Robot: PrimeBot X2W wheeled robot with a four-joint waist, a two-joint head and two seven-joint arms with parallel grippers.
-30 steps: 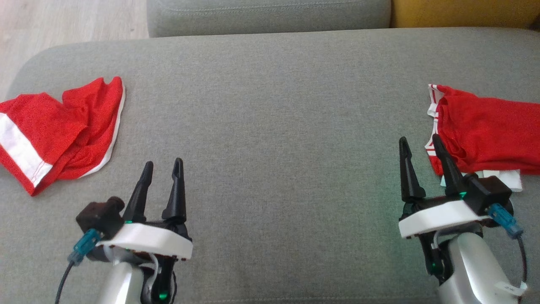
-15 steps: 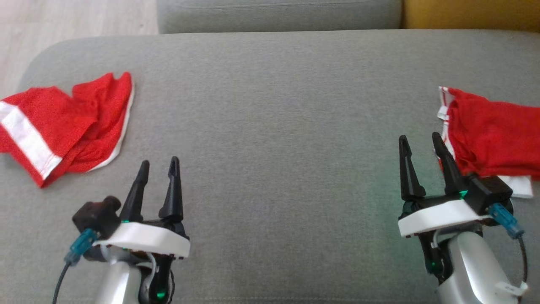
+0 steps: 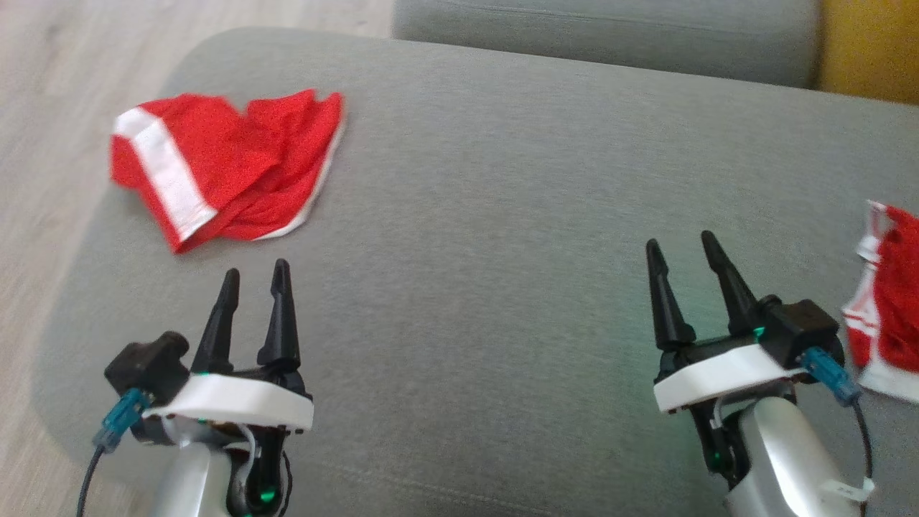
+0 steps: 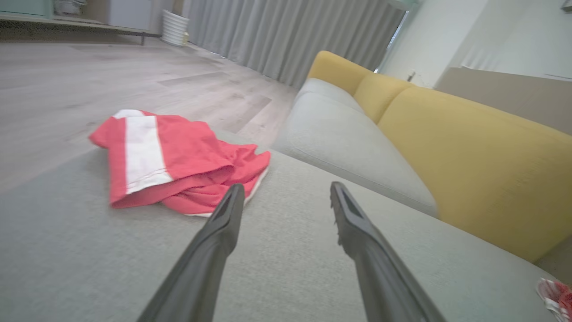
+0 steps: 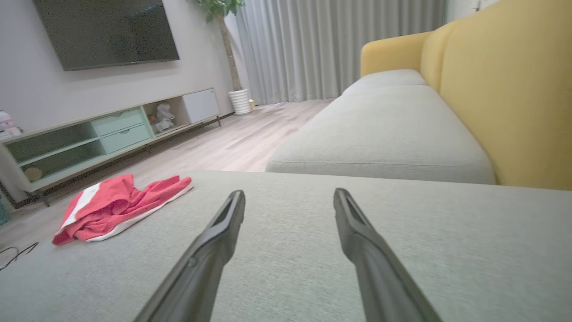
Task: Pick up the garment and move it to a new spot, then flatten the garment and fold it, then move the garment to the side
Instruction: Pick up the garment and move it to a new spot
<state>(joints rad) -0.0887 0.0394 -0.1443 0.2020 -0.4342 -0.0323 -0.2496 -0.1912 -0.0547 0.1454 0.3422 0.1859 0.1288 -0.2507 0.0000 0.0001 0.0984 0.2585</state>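
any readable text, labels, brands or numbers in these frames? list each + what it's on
No legible text in any view.
Small white tag on the right forearm: too small to read.
Crumpled red garment with a white band: no print visible.
Red-and-white cloth at the head view's right edge: no print visible.
Dark wall screen: blank.
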